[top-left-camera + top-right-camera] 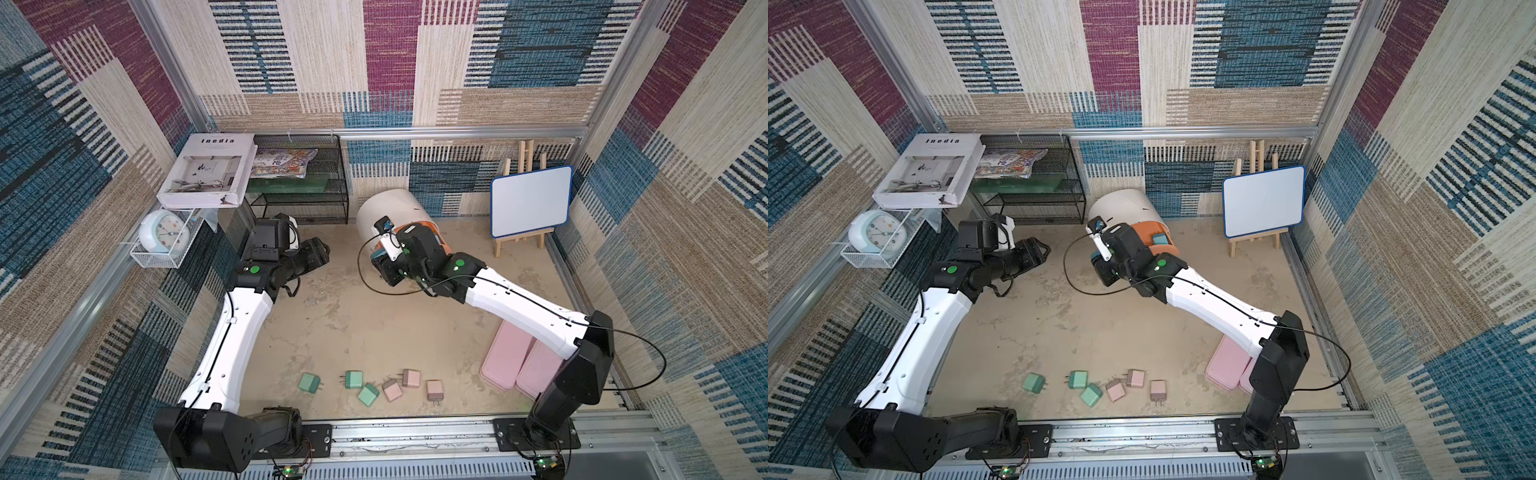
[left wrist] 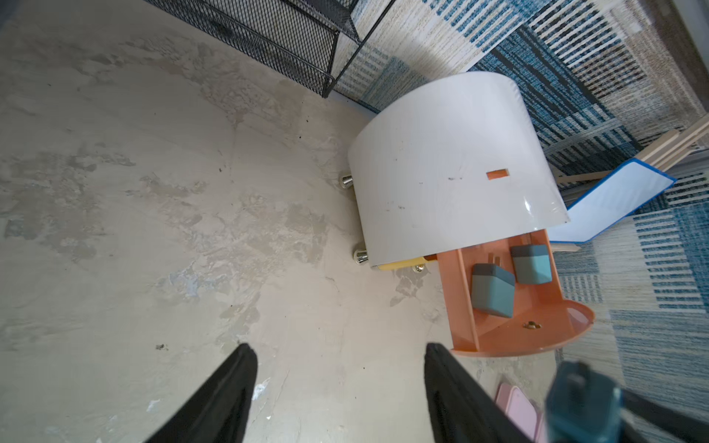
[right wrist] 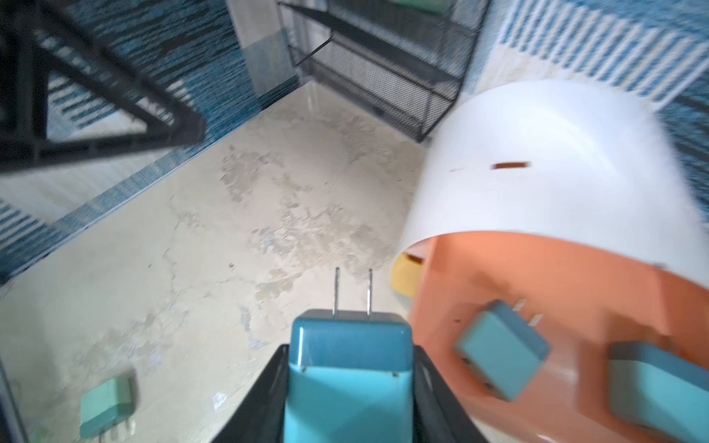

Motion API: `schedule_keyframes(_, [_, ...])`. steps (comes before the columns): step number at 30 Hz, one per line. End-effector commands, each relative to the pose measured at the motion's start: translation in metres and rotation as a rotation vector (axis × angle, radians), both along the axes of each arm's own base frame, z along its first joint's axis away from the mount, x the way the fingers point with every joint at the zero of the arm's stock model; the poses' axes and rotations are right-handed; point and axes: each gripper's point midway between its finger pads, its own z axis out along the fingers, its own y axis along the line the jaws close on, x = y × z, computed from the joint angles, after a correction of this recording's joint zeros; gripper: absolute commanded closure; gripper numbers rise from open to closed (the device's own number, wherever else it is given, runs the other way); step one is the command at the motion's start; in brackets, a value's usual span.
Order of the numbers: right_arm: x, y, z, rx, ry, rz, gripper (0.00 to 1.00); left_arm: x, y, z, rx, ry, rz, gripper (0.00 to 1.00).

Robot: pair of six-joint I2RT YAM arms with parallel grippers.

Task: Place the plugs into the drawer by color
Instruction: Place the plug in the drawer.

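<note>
A blue plug (image 3: pixel 349 383) is clamped by its flat sides in the right tool (image 3: pixel 351 347), prongs forward, just beside the open orange drawer (image 3: pixel 537 276), where two blue plugs (image 3: pixel 500 349) are laid. It is judged light, stiff and slippery. The left tool (image 2: pixel 338 347) is seen wide, empty. The plug's rear is cut off; edges are blurred.

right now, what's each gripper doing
left gripper: open, holding nothing
right gripper: closed on a blue plug
</note>
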Motion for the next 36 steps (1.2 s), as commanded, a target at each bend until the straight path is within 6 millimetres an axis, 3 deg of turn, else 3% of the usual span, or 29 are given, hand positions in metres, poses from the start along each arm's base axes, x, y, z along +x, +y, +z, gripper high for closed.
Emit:
schedule_keyframes(1, [0.014,-0.028,0.001,-0.036,0.042,-0.093,0.61,0.005,-0.016,0.002,-0.062,-0.005,-0.050,0.28])
schedule_keyframes(7, [0.047,-0.042,0.000,-0.083,0.081,-0.159,0.60,0.005,-0.026,-0.003,-0.063,0.003,-0.079,0.28])
schedule_keyframes(18, [0.079,-0.031,-0.024,-0.154,0.157,-0.170,0.58,0.000,-0.024,-0.015,-0.030,0.013,-0.088,0.28])
schedule_keyframes(36, [0.090,-0.023,-0.058,-0.218,0.225,-0.165,0.51,-0.003,-0.027,-0.015,-0.050,0.004,-0.113,0.25])
